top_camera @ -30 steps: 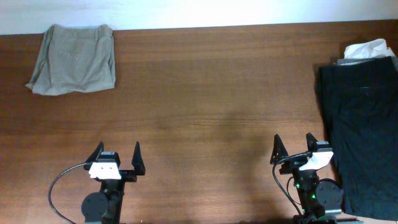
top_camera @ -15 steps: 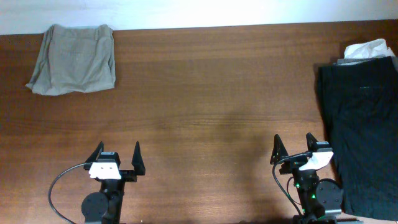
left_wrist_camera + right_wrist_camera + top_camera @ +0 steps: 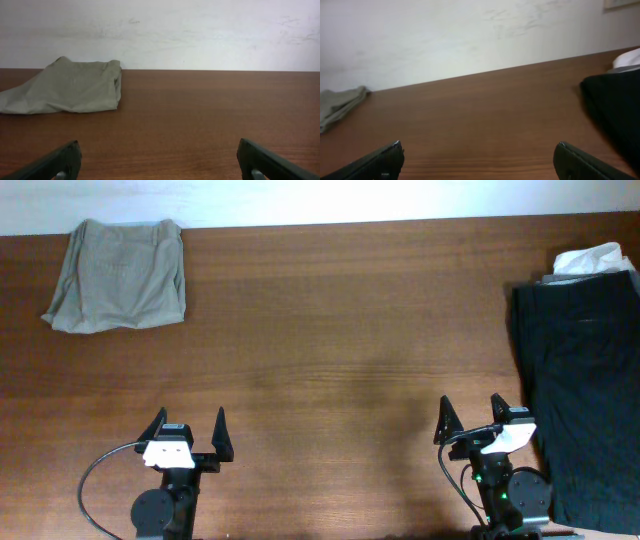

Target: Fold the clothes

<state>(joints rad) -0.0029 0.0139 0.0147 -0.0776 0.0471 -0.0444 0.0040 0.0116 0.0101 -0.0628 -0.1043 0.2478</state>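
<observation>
The black garment [image 3: 585, 380] lies flat at the right edge of the table, running from the back toward the front; it also shows in the right wrist view [image 3: 617, 110]. My right gripper [image 3: 472, 418] is open and empty near the front edge, just left of the black garment; in its wrist view [image 3: 479, 152] only bare wood lies between the fingers. My left gripper [image 3: 189, 428] is open and empty at the front left, far from the black garment; its wrist view [image 3: 159, 152] shows bare wood between the fingers.
A folded beige garment [image 3: 120, 275] lies at the back left corner and also shows in the left wrist view [image 3: 67, 92]. A white cloth [image 3: 588, 260] over something grey peeks from behind the black garment at the back right. A white wall backs the table [image 3: 340, 330].
</observation>
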